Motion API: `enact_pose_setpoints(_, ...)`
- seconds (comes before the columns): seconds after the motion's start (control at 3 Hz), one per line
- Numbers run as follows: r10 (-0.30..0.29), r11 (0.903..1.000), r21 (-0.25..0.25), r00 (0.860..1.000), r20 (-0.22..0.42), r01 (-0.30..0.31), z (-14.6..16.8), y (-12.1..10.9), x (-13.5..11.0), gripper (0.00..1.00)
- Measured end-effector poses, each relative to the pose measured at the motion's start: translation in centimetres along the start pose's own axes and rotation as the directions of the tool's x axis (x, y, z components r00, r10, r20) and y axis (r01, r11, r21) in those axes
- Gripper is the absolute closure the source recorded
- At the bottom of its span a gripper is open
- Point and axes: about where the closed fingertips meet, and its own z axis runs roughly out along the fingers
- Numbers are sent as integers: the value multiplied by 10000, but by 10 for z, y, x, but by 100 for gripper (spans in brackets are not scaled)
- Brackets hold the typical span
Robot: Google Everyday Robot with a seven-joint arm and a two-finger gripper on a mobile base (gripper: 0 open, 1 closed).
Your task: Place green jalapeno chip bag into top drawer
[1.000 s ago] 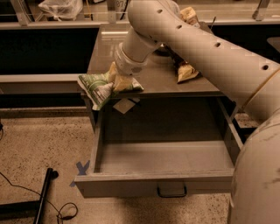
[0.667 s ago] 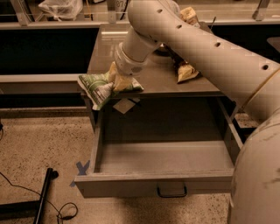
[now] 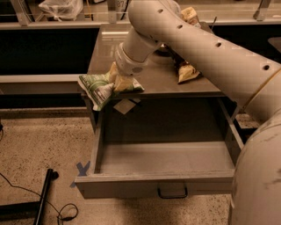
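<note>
The green jalapeno chip bag [image 3: 99, 88], green and white foil, hangs at the front left corner of the counter, above the left side of the drawer. My gripper [image 3: 119, 82] is shut on the bag's right end, its tan fingers [image 3: 127, 84] pinching the foil. The top drawer [image 3: 153, 185] is pulled fully open below the counter, wide, grey and with nothing inside, with a dark loop handle [image 3: 172, 192] at the centre of its front. My white arm [image 3: 197, 48] reaches in from the right across the counter.
A brown and yellow chip bag [image 3: 186, 70] lies on the grey counter [image 3: 101, 48] behind my arm. A white plastic bag [image 3: 61, 8] sits at the back left. Speckled floor with a black cable [image 3: 44, 200] and blue tape mark [image 3: 81, 169] lies left of the drawer.
</note>
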Motion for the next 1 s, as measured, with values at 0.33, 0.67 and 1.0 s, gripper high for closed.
enact_pose_setpoints(0.33,0,10000,0,10000,0,0,0,0,0,100)
enact_pose_setpoints(0.67,0,10000,0,10000,-1,0,0,0,0,100)
enact_pose_setpoints(1.0,0,10000,-1,10000,-1,0,0,0,0,81)
